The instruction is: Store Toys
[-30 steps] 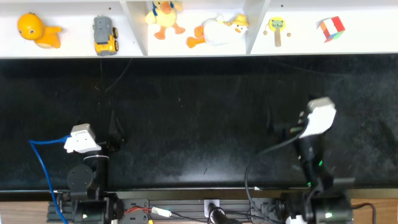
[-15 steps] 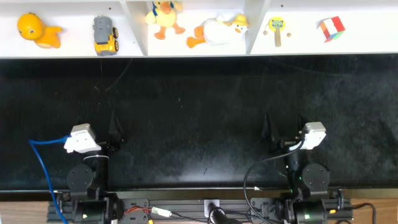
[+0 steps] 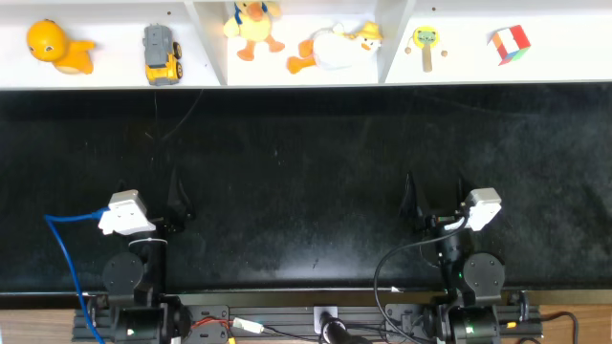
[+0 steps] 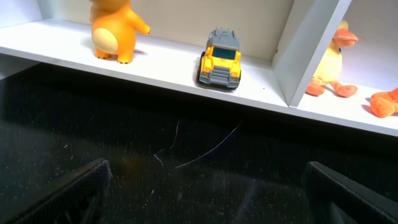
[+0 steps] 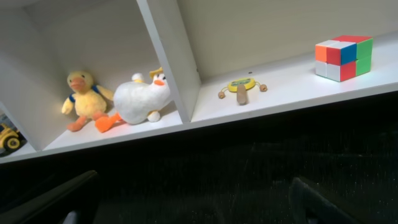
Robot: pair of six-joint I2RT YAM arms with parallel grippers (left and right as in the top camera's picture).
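Left hand point(image 4: 206, 167): fingers apart, empty, low over desk point(image 3: 306, 172). Right hand point(image 5: 194, 179): same, apart, empty. Toys well ahead of both, on shelf point(image 4: 161, 70): orange dinosaur point(image 4: 115, 31), yellow truck point(image 4: 220, 59), yellow plush duck point(image 5: 81, 99), white plush duck point(image 5: 142, 98), rattle point(image 5: 241, 87), colour cube point(image 5: 343, 56). Judged: storing finished. Next move calls for no grasp, arms parked.

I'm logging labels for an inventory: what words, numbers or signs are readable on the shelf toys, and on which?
None. No readable print shows on the orange dinosaur, toy truck, plush duck, white goose, rattle or colour cube.
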